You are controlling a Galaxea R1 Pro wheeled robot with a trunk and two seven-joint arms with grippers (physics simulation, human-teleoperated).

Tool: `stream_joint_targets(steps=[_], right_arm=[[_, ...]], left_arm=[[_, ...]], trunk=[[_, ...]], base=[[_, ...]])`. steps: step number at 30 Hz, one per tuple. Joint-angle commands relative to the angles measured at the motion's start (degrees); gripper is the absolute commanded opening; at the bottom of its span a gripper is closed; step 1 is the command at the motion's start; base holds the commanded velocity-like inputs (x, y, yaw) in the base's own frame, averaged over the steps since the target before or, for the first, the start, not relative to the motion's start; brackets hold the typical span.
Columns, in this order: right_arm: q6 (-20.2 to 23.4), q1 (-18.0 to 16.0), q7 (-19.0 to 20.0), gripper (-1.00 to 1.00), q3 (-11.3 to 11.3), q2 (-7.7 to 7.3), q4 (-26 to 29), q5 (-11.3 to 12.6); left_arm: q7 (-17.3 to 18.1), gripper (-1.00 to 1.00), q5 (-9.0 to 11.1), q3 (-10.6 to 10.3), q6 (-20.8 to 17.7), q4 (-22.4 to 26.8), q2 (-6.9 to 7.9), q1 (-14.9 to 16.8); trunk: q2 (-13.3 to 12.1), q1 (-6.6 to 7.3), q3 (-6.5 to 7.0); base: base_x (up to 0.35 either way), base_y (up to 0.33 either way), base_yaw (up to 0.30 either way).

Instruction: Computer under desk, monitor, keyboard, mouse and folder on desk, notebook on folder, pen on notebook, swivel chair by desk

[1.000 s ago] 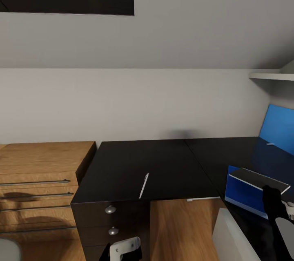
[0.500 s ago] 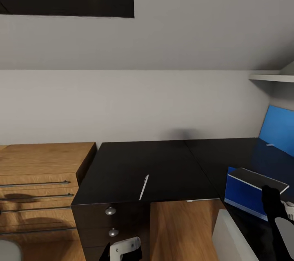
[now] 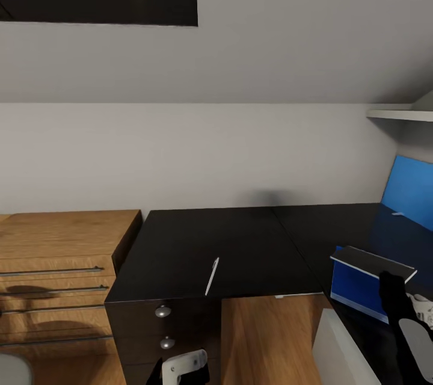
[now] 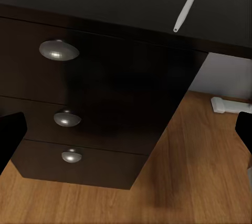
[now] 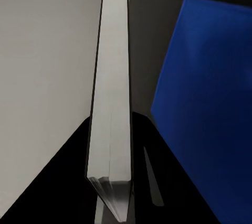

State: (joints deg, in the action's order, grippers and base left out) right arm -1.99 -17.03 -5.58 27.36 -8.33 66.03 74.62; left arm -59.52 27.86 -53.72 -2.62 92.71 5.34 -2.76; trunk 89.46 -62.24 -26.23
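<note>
- Desk (image 3: 240, 240): glossy black L-shaped top w/ dark drawer unit (image 4: 100, 114), three rounded metal knobs.
- Pen (image 3: 211, 275): slim white stick, lay near desk's front edge.
- Folder (image 3: 355, 286): flat bright blue, on desk's right wing; notebook (image 3: 373, 263), thin dark grey w/ pale edge, held above it.
- Right hand (image 3: 394, 289) clenched on notebook.
- Left hand (image 3: 180, 368): low by drawers, fingers apart, released.
- No readable writing.
</note>
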Motion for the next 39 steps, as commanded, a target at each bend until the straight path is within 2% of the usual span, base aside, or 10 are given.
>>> stream_joint_targets(steps=[1,15,16,30,39], right_arm=[[-0.2,0.0,-0.1,-1.0,-0.2,-0.02,0.1,0.6],[-0.3,0.0,-0.1,-1.0,-0.4,-0.08,0.1,0.4],[-0.3,0.0,-0.1,1.0,-0.4,-0.08,0.1,0.4],[-0.3,0.0,-0.1,1.0,-0.3,-0.1,0.2,0.4],[-0.4,0.0,-0.1,1.0,-0.2,-0.11,0.2,0.3]], left_arm=[[-0.3,1.0,0.1,-0.4,-0.3,0.1,0.02,0.0],[-0.3,1.0,0.1,-0.9,-0.3,0.1,0.09,0.0],[-0.3,1.0,0.1,-0.9,-0.3,0.1,0.09,0.0],[-0.3,1.0,0.1,-0.9,-0.3,0.1,0.11,0.0],[-0.5,1.0,0.1,-0.9,-0.2,0.1,0.11,0.0]], trunk=[[0.0,0.0,-0.05],[0.0,0.0,-0.05],[0.0,0.0,-0.05],[0.0,0.0,-0.05],[0.0,0.0,-0.05]], base=[[0.0,0.0,0.0],[0.0,0.0,0.0],[0.0,0.0,0.0],[0.0,-0.001,0.0],[-0.049,-0.121,0.0]])
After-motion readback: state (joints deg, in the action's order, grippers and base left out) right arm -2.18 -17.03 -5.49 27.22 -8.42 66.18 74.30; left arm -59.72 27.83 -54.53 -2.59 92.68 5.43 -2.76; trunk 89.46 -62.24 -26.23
